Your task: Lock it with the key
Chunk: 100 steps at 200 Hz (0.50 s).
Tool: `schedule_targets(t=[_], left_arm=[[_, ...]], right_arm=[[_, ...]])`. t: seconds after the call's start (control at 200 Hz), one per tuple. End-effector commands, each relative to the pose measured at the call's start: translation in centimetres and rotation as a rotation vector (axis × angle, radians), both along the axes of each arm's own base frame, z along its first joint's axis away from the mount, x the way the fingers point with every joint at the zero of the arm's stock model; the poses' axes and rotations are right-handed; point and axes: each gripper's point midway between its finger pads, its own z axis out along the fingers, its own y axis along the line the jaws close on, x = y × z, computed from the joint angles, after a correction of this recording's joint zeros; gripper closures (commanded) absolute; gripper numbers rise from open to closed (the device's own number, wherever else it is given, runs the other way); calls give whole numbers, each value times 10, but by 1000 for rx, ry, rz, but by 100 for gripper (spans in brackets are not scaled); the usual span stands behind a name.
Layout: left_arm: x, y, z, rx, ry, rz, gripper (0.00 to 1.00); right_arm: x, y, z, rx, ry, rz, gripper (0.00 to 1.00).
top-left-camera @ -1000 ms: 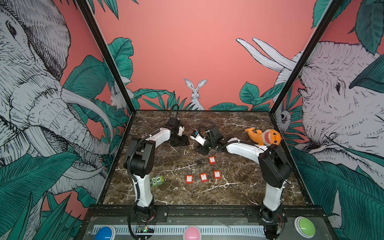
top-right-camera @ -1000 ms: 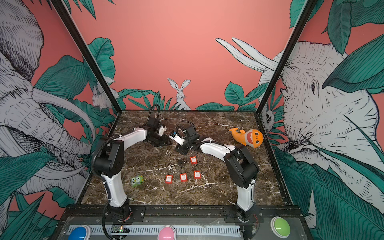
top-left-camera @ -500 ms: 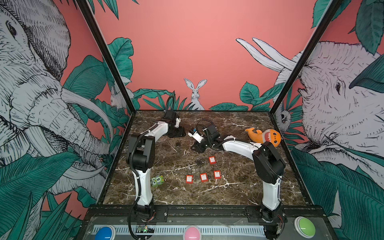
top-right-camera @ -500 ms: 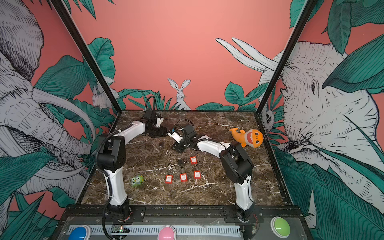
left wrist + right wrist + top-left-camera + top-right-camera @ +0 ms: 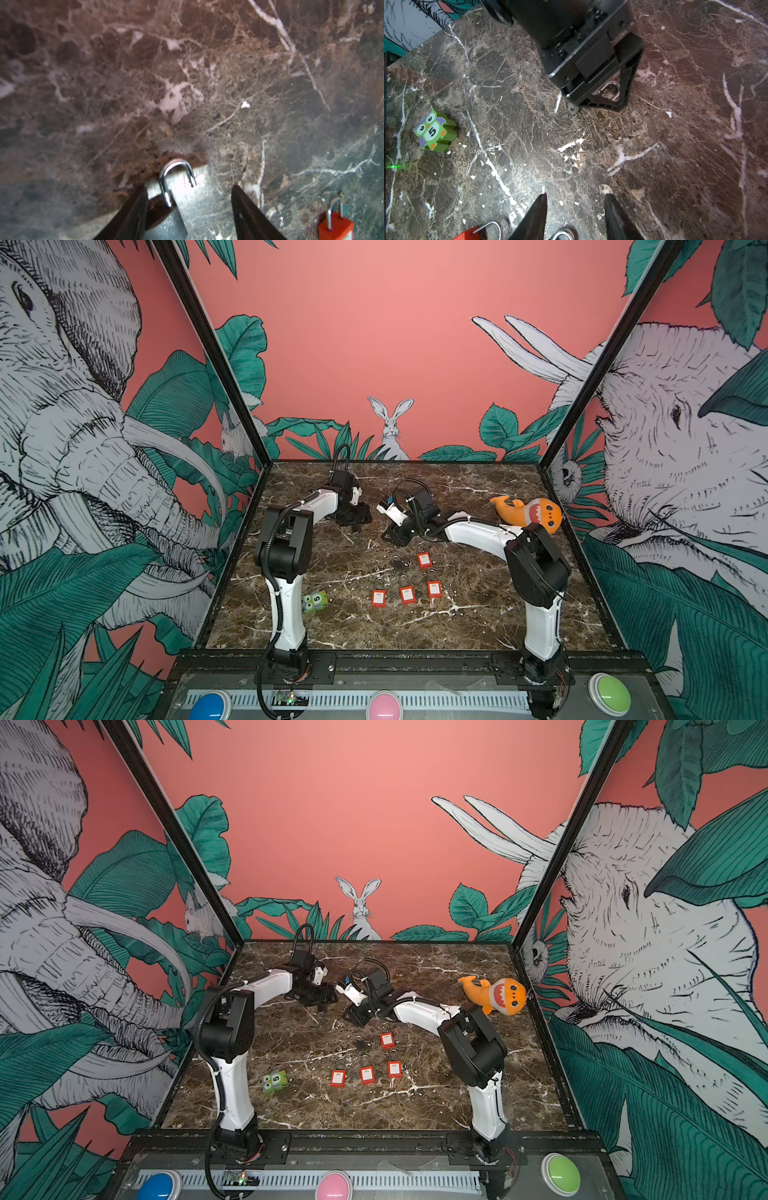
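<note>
Jaws of the left pincer [image 5: 188,187] stand partly apart around a dark padlock [image 5: 168,220], low over the surface [image 5: 187,72]. Its body lies against one side and a gap seems to show on the other, so whether it is clamped I cannot tell. The shackle [image 5: 176,164] is sprung open, free end clear of the body. A key ring [image 5: 571,108] lies just beside that pincer; whether it hangs from the lock is hidden. The right pincer [image 5: 576,195], near by, is open and empty. By my judgement locking is not yet done: shackle to press home, key to turn.
</note>
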Motion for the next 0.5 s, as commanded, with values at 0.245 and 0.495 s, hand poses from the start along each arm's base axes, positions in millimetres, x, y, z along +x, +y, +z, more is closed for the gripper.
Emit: schedule_targets(t=[0.245, 0.495], left_arm=[[-36, -6, 13, -96, 55, 100, 36], [-34, -16, 27, -153, 21, 100, 36]], right_arm=[[4, 5, 0, 24, 3, -7, 56], [1, 10, -9, 15, -6, 54, 54]])
